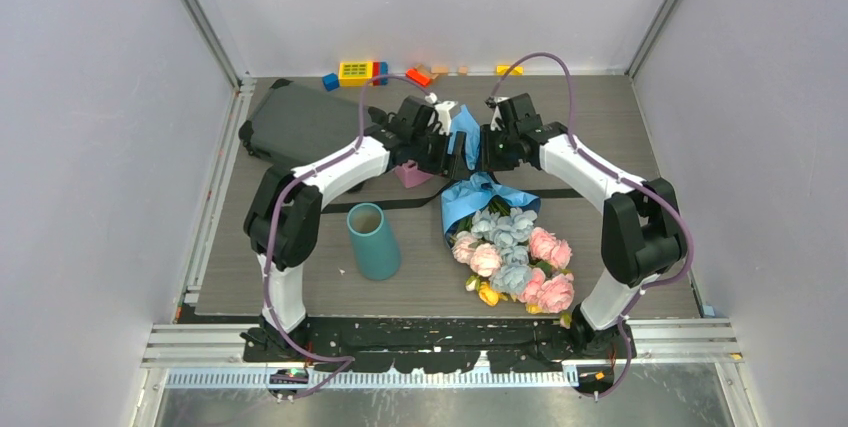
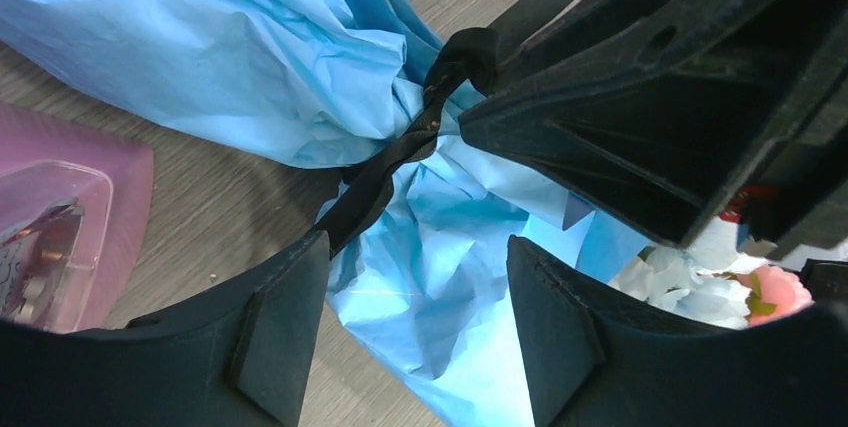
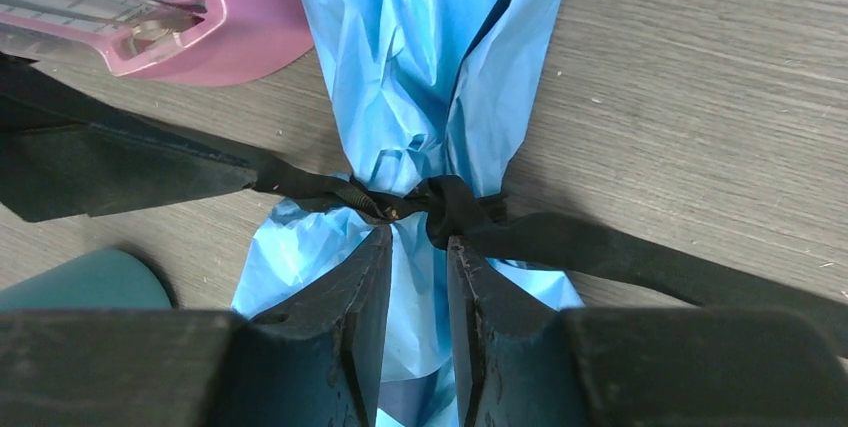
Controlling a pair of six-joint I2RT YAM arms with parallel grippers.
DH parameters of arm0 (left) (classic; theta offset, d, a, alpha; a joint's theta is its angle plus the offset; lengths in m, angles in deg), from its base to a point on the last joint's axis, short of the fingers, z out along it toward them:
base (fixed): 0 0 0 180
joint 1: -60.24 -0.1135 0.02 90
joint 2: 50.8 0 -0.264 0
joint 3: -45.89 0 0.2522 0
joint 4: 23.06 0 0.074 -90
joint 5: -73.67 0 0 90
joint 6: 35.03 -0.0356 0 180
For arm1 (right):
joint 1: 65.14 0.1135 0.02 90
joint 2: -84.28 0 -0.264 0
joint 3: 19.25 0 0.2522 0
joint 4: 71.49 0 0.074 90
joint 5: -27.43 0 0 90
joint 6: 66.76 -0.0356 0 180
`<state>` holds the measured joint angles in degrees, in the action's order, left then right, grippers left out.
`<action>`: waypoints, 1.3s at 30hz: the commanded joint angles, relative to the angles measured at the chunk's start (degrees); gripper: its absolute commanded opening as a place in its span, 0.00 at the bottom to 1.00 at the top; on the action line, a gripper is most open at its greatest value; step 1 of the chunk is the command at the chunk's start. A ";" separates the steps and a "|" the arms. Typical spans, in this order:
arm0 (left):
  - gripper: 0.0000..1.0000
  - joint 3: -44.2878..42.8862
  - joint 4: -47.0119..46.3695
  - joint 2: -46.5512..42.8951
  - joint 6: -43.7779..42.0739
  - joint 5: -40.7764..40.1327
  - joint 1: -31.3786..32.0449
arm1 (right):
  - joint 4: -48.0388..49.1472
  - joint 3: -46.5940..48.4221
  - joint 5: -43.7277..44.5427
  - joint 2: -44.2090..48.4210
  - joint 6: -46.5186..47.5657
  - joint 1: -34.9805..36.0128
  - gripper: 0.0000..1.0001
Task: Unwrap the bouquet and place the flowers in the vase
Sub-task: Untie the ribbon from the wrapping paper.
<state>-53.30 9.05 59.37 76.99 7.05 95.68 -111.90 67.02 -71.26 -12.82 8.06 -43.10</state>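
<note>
The bouquet [image 1: 497, 237] lies on the table, its pink, pale blue and yellow flowers [image 1: 515, 262] pointing toward the arm bases. Its blue paper wrap [image 3: 420, 67] is pinched by a knotted black ribbon [image 3: 440, 202]. The ribbon's tails [image 1: 350, 205] trail left and right. My right gripper [image 3: 420, 239] is part open over the wrap at the knot, not gripping the paper. My left gripper [image 2: 412, 257] stands open astride the wrap [image 2: 440, 277], beside the knot [image 2: 445, 97], with one ribbon tail running under its left finger. The teal vase [image 1: 372, 240] stands upright to the left, empty.
A pink metronome [image 1: 412, 175] sits close to the left gripper, beside the wrap's stem end. A dark grey case [image 1: 300, 122] lies at the back left. Several toy bricks [image 1: 355, 72] line the back edge. Walls enclose the table on three sides.
</note>
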 commanded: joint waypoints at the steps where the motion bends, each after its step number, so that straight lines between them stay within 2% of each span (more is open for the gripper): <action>1: 0.66 -1.32 -0.07 0.96 -1.25 -1.84 0.42 | 1.04 -0.32 1.13 2.69 -1.88 1.27 0.32; 8: 0.64 -2.59 1.18 2.15 -3.03 -4.07 1.40 | 1.49 -1.21 7.22 3.37 -8.09 1.37 0.32; 14: 0.62 -3.37 1.36 3.28 -3.80 -5.27 1.75 | 2.31 -2.27 10.76 3.95 -9.89 1.39 0.33; 19: 0.47 -3.99 1.34 4.28 -4.57 -5.19 2.16 | 3.14 -2.03 12.25 2.90 -10.20 1.34 0.29; 23: 0.33 -3.63 1.34 4.22 -5.20 -5.25 2.47 | 3.97 -1.23 13.01 2.05 -10.20 1.34 0.22; 26: 0.20 -3.23 1.32 4.01 -5.57 -5.19 2.77 | 3.99 -0.65 14.60 1.31 -10.12 1.34 0.15; 30: 0.01 -2.61 1.34 3.78 -6.02 -4.24 3.31 | 3.33 -0.29 15.80 1.41 -10.51 1.33 0.13; 34: 0.00 -1.44 1.27 2.83 -5.85 -3.30 3.77 | 1.77 -0.58 16.31 2.82 -11.41 1.34 0.14; 39: 0.00 0.75 0.09 0.66 -5.63 -4.47 4.29 | -0.24 -1.74 16.29 6.14 -13.63 1.52 0.24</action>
<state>-54.15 10.62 63.39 72.09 2.72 99.35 -111.20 64.66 -56.18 -11.49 -2.98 -41.85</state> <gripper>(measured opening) 0.009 0.201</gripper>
